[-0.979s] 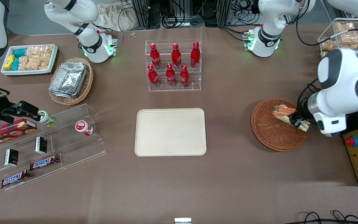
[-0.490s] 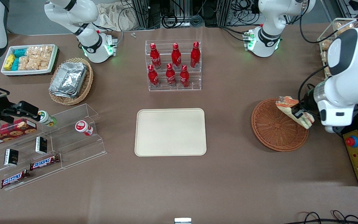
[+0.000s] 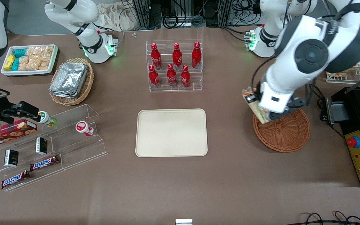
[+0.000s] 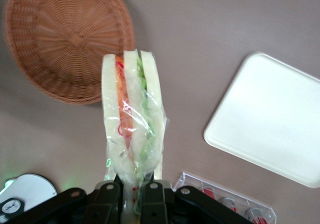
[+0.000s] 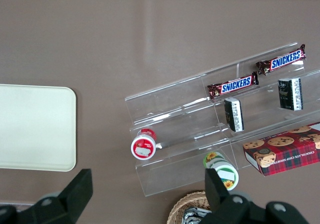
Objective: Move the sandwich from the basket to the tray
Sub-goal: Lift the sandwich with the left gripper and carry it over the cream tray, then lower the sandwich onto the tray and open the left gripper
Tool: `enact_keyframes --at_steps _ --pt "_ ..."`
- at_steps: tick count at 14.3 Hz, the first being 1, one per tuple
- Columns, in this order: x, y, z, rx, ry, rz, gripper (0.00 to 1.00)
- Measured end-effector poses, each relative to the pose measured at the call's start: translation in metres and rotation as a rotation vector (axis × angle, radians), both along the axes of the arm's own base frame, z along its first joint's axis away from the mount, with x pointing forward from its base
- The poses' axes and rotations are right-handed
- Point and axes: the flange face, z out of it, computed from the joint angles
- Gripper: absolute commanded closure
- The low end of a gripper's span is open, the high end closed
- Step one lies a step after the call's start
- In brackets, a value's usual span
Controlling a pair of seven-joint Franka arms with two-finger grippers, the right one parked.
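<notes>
Brown tabletop, cluttered toward the parked arm's end: acrylic steps with Snickers bars, a tan wicker basket of foil containers, a white bin of snacks. Rack of red bottles farther from the front camera than the tray.

Compared with half a second earlier: gripper swung away from the working arm's end, from over the basket's outer rim to over the rim that faces the tray. Carried higher too, judging by the wrist view, where basket and tabletop lay well below.

Sandwich clenched between the gripper's fingers at its lower end, plastic wrap crinkled, wedge standing up from the jaws with orange-red and green layers showing edge-on. In the front view only a sliver of sandwich visible beside the white wrist housing, hanging above the basket's rim. Touching nothing but the gripper.

Basket left bare of any item in both views. Tray untouched, nothing on it; seen also in the wrist view as a pale slab well apart from the sandwich.

Judged: pick complete, transfer leg under way, roughly a third of the crossing made. Remaining: carry over open tabletop to the tray, lower, release. Grip on one end only, so possible swing or slip of the wrapped wedge during travel.
</notes>
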Motion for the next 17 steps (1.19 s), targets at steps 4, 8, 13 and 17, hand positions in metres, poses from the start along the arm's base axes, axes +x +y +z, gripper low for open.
enact_keyframes --at_steps 4,8,13,17 --pt "-0.010 -0.052 -0.010 -0.058 -0.042 -0.098 1.00" --pt "-0.011 -0.107 -0.058 -0.103 -0.051 -0.183 1.00" --pt "-0.006 -0.162 -0.133 -0.140 -0.108 -0.268 1.00" --pt "-0.014 -0.185 -0.186 -0.115 -0.080 -0.335 1.00"
